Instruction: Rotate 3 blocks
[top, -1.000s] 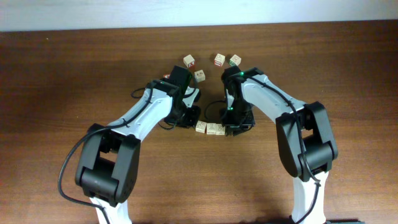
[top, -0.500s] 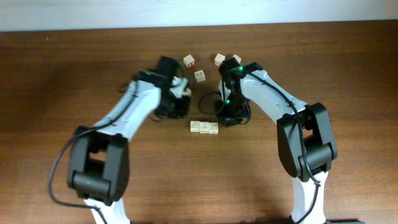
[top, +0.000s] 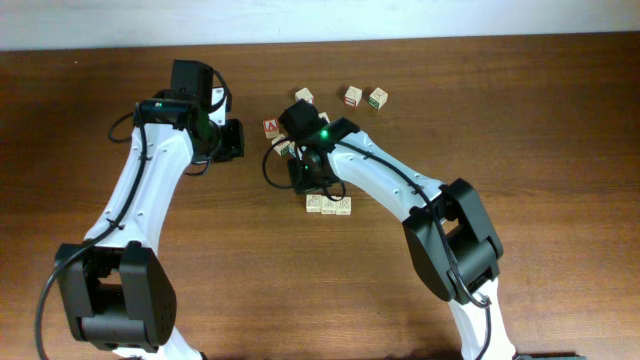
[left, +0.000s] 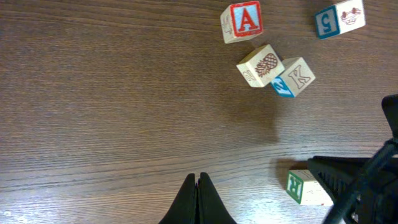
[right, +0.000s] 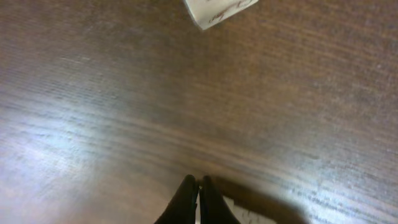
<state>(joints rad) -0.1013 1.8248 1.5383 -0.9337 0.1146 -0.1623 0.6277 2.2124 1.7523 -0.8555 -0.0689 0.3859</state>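
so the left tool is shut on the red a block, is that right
Not quite: the left tool is shut, but on nothing. The red A block lies free on the table, well away from it. The left wrist view shows this.

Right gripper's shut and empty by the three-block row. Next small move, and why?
Probably open the right gripper and ease it toward the row of three blocks: its jaws are shut on nothing just beside the row, while the left gripper is parked far off.
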